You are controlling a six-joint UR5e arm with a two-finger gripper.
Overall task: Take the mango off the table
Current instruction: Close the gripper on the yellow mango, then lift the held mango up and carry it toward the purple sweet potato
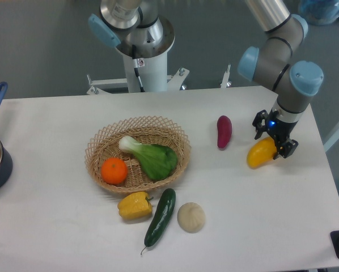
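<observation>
Camera view from up high: the mango (261, 153) is on the right side of the table (56, 226), just right of the purple sweet potato (224, 131). The claw (275, 147) is right on top of the mango's upper right end. The mango's long way runs slanted, from low left up to the right, w/ the low left end sticking out free. The black fingers (287, 148) sit on both sides of that upper end, but can't tell if the claw has hold of the mango yet. Can't tell if the mango is off the table yet or just resting on it.

The arm comes down from the top right, bends at the blue-capped joints, & the wrist points pretty much straight down over the fruit. A small blue light glows by the wrist.

Next move is prob. closing the fingers on the mango, if that's not done already. Only one arm here, so no picking sides.
</observation>
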